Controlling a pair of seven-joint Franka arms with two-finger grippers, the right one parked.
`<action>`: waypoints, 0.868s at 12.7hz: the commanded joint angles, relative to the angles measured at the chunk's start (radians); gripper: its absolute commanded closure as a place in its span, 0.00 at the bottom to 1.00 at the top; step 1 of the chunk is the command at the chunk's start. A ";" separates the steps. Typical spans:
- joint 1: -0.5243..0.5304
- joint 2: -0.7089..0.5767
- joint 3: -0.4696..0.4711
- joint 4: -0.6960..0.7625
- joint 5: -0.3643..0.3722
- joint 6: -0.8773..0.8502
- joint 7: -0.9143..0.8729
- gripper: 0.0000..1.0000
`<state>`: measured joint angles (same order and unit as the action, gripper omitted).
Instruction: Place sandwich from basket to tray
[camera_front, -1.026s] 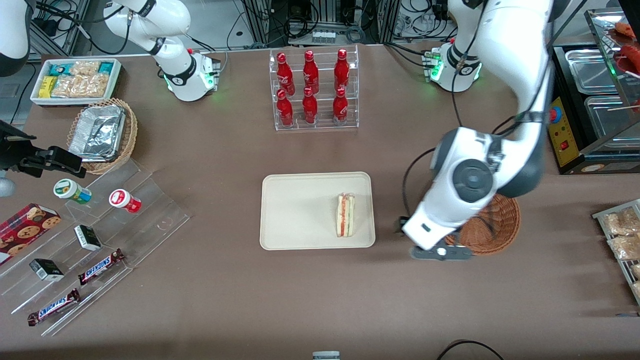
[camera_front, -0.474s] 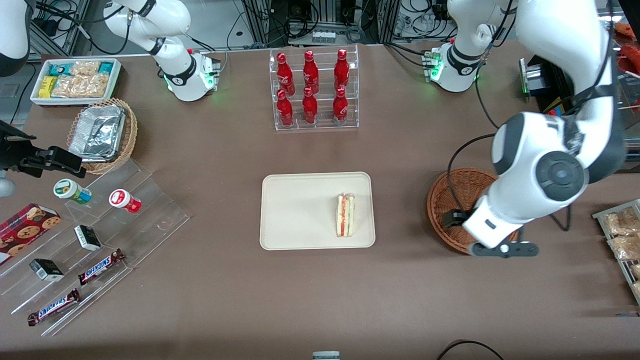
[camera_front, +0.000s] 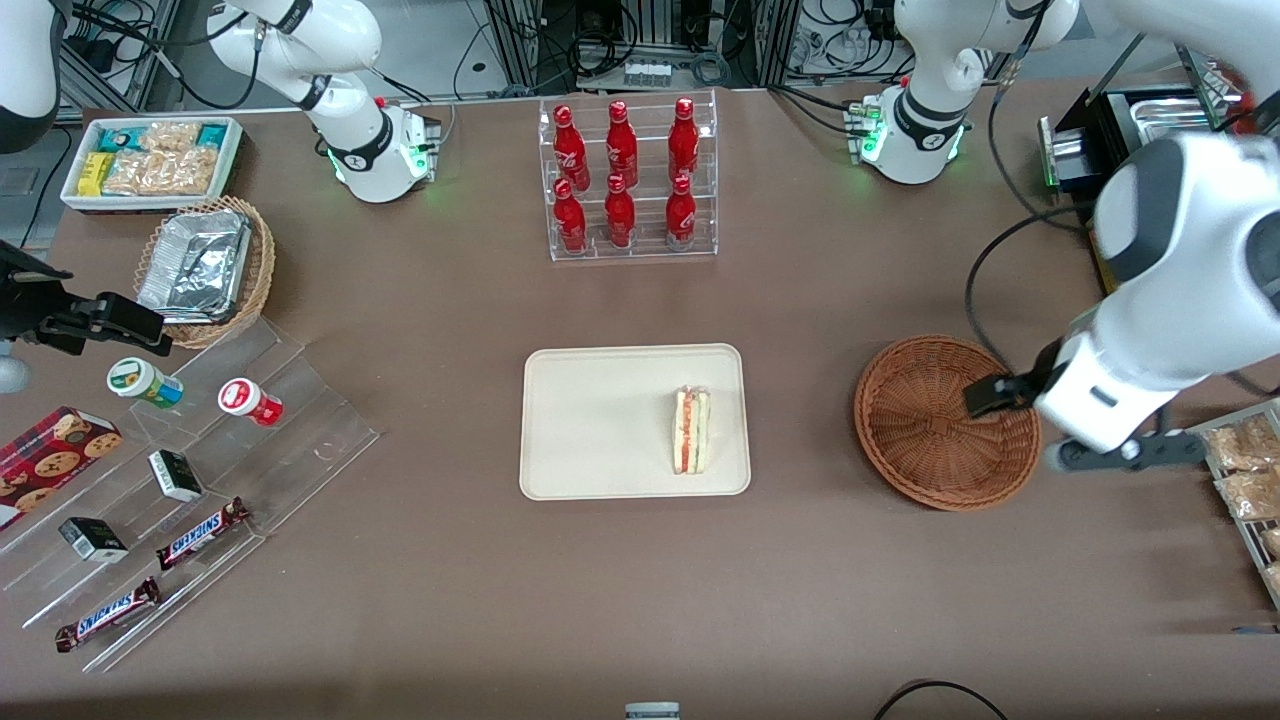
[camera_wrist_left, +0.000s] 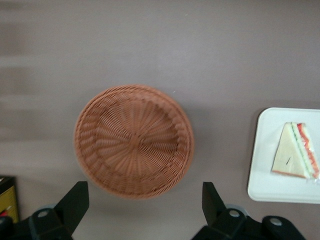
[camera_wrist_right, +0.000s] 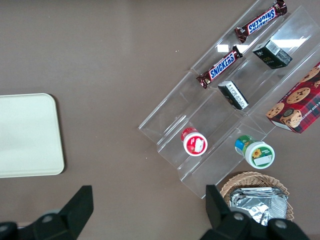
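Front view shows the sandwich (camera_front: 692, 430) lying flat on the tray (camera_front: 590, 420), close to the tray edge that faces the working arm's end of the table. Its red and green filling stripes run along the edge turned away from the basket (camera_front: 930, 430). The tray sits on the brown table (camera_front: 450, 300), and the basket stands well apart from it, toward the working arm's end. Nothing lies inside the basket; only its woven bottom is seen.

The left arm's gripper (camera_front: 1120, 455) hangs high over the basket. In the left wrist view the gripper (camera_wrist_left: 145, 200) looks straight down on the basket (camera_wrist_left: 134, 141), and its two dark fingers (camera_wrist_left: 75, 200) stand wide apart with nothing between them. The same view shows a corner of the tray (camera_wrist_left: 260, 170) with the sandwich (camera_wrist_left: 295, 157) on it.

Farther from the front camera than the tray, a clear stand holds six red bottles (camera_front: 625, 180). Toward the parked arm's end there is a tan wicker basket with foil containers (camera_front: 205, 265) and a clear stepped shelf with Snickers bars (camera_front: 200, 530).
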<state>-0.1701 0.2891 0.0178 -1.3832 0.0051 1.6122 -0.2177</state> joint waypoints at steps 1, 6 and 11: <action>0.116 -0.083 -0.102 -0.042 0.022 -0.046 0.009 0.00; 0.178 -0.163 -0.130 -0.057 0.018 -0.136 0.055 0.00; 0.176 -0.255 -0.081 -0.132 0.012 -0.163 0.064 0.00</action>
<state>-0.0058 0.0830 -0.0693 -1.4726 0.0148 1.4531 -0.1705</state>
